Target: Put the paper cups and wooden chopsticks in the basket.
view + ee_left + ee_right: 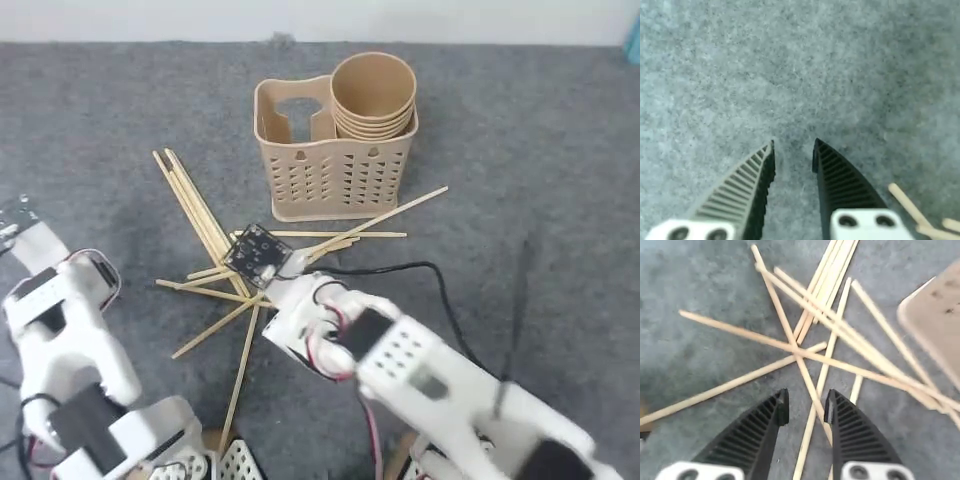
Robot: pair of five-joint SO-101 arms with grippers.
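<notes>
A stack of paper cups (373, 95) stands in the right compartment of the beige basket (335, 175). Several wooden chopsticks (215, 250) lie crossed on the grey carpet in front of the basket. My right gripper (806, 407) hangs open just above the pile (805, 347), and one chopstick (812, 392) runs between its fingertips. The basket's corner (935, 325) lies beyond the pile. My left gripper (793, 150) is open over bare carpet with nothing in it. Three chopstick ends (907, 205) lie beside it.
The right arm (400, 355) stretches from the front right toward the pile, its black cable (440, 290) trailing over the carpet. The left arm (60, 340) sits at the front left. The basket's left compartment (290, 115) holds nothing.
</notes>
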